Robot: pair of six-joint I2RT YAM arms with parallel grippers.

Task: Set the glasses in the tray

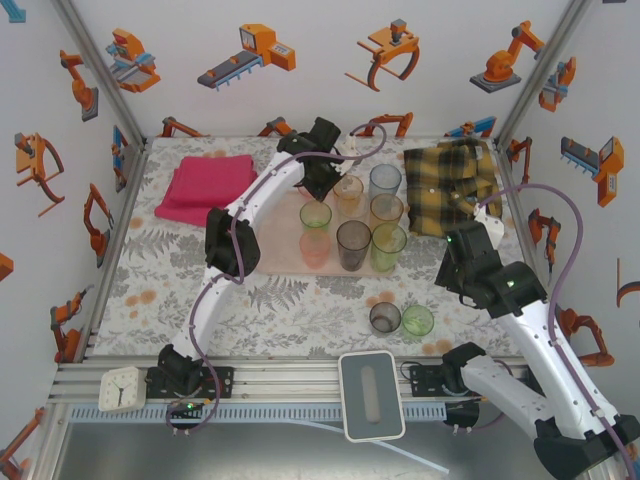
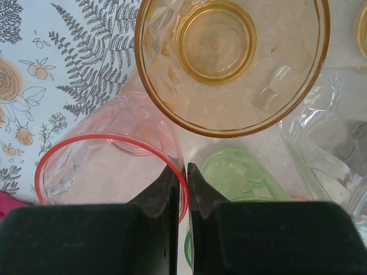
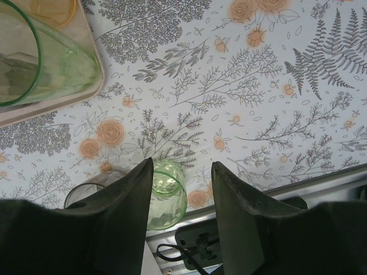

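Left gripper [image 2: 184, 167] is pinched tight on the pink glass [image 2: 86, 166] rim, low in its wrist view, with the orange glass [image 2: 229, 63] just above. Right gripper [image 3: 180, 166] hangs with fingers spread, empty, the green glass [image 3: 166, 195] beside the left-of-frame finger. The tray [image 3: 86, 86] sits at the upper left there.

The desk [image 1: 300, 300] has a white cover printed with grey ferns and orange roses. The tray [image 1: 278, 255] is pale pink. There is a pink glass [image 2: 86, 172], an orange glass [image 2: 229, 63], a green glass [image 1: 388, 247] and a smoky grey glass [image 1: 353, 245]. The towel [image 1: 205, 185] is magenta, and the shirt [image 1: 450, 180] is yellow-and-black plaid.
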